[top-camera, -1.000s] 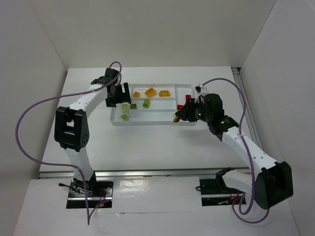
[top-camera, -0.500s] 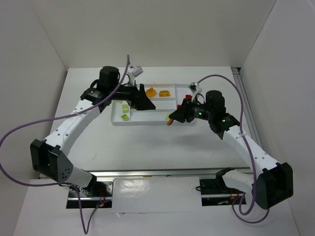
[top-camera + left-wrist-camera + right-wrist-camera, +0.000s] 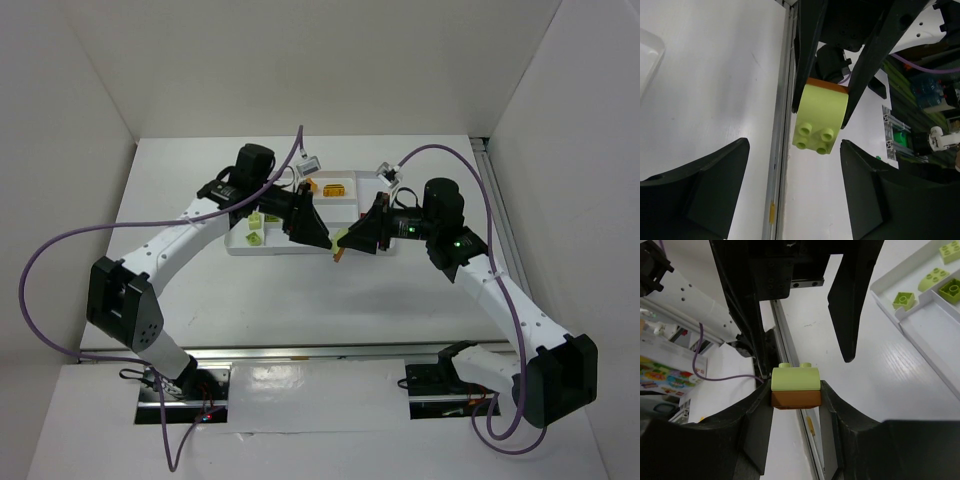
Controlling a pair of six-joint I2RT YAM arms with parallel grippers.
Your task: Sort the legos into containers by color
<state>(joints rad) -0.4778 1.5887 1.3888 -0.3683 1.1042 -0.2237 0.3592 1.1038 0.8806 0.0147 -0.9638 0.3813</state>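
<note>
My right gripper is shut on a two-brick stack, light green on yellow-orange, and holds it in the air in front of the white tray. In the top view the stack sits at the right gripper, facing my left gripper. My left gripper is open and empty, with the stack's green studs just ahead of its jaws. Loose green legos and yellow-orange legos lie in separate tray compartments. A bit of red lego is in view in the tray beside my right gripper.
The tray's left corner with several green bricks shows at the top right of the right wrist view. A metal rail runs along the table's near edge below both grippers. White walls enclose the table on three sides.
My left arm has swung right across the tray until its open gripper faces the right one. My right gripper has carried the stack left and out in front of the tray.
</note>
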